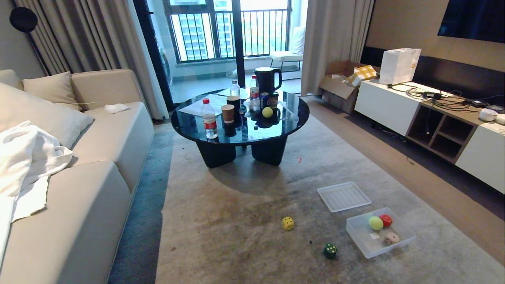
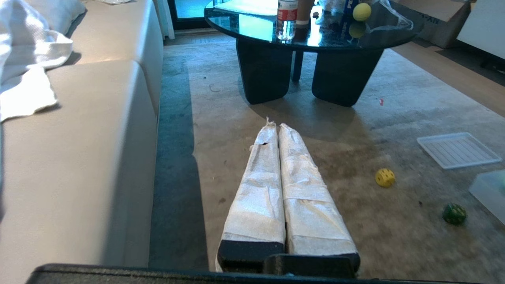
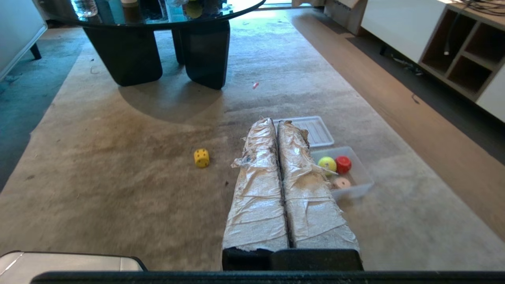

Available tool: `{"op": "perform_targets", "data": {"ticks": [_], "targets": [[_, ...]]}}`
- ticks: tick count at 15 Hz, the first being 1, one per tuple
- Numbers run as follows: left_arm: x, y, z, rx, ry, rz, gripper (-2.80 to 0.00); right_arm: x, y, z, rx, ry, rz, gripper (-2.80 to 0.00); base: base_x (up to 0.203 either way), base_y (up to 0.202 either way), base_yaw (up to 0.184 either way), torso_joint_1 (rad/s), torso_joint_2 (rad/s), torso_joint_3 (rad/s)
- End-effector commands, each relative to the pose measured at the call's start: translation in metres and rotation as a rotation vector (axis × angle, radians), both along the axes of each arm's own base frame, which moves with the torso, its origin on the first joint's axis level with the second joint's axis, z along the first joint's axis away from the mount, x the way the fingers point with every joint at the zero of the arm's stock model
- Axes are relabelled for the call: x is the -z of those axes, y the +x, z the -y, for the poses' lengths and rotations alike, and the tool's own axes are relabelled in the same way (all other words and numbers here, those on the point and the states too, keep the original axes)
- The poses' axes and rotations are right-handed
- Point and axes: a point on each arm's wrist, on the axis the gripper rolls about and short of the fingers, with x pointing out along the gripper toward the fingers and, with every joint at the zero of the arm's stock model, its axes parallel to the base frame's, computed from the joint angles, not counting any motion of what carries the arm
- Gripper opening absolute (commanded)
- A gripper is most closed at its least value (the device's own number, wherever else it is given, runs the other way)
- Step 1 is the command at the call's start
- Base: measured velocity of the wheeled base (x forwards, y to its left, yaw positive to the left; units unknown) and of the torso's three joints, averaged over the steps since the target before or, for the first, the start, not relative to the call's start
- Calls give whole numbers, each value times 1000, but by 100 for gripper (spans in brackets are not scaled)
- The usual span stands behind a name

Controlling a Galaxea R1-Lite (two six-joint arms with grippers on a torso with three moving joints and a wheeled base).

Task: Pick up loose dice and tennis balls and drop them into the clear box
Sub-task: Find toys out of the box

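Right gripper (image 3: pixel 276 123): hanging closed, empty, awaiting approach.
Yellow die (image 3: pixel 201 157): lying loose, left of it.
Clear box (image 3: pixel 361 179): sitting right, receiving.

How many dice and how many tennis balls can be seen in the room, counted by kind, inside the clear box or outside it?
Dice: 4, yellow die and green die on the carpet, beige die and red die in the clear box
Tennis balls: 2, one in the box, one on the round table
Total: 6
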Motion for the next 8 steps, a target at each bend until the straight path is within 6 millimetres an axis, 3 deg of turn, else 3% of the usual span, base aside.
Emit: {"op": "perform_targets", "data": {"ticks": [1, 6, 8], "targets": [[0, 0, 0, 0, 0, -1, -280, 0, 0, 0, -1, -1, -3, -280, 185, 0, -2, 5, 2, 7], [0, 0, 0, 0, -2, 0, -280, 1, 0, 0, -1, -2, -4, -280, 176, 0, 0, 1, 2, 3], [0, 0, 0, 0, -2, 0, -280, 0, 0, 0, -1, -1, -3, -280, 0, 0, 0, 0, 0, 0]]}}
